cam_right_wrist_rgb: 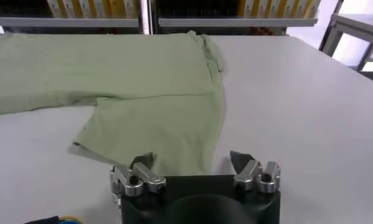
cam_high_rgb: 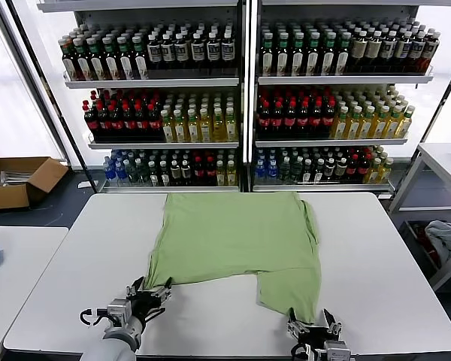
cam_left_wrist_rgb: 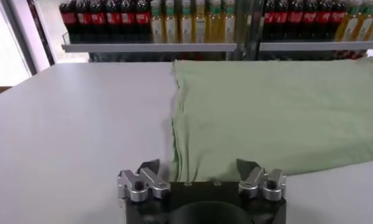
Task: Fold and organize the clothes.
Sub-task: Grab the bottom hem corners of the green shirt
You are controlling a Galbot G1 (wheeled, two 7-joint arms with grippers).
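The green shirt (cam_high_rgb: 237, 241) lies flat mid-table (cam_high_rgb: 391, 271), long axis running 9 to 3 o'clock, one sleeve reaching toward 5. The left gripper (cam_high_rgb: 149, 289) at its 7 o'clock corner and the right gripper (cam_high_rgb: 313, 323) at 5 both stand apart, holding nothing.

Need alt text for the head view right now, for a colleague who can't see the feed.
A light green soft-fabric shirt lies spread on a white table, one flap reaching toward the near edge. The left gripper sits with fingers apart at the shirt's near left corner, and the right gripper with fingers apart at the flap's near edge. Shelves of bottled drinks stand behind.
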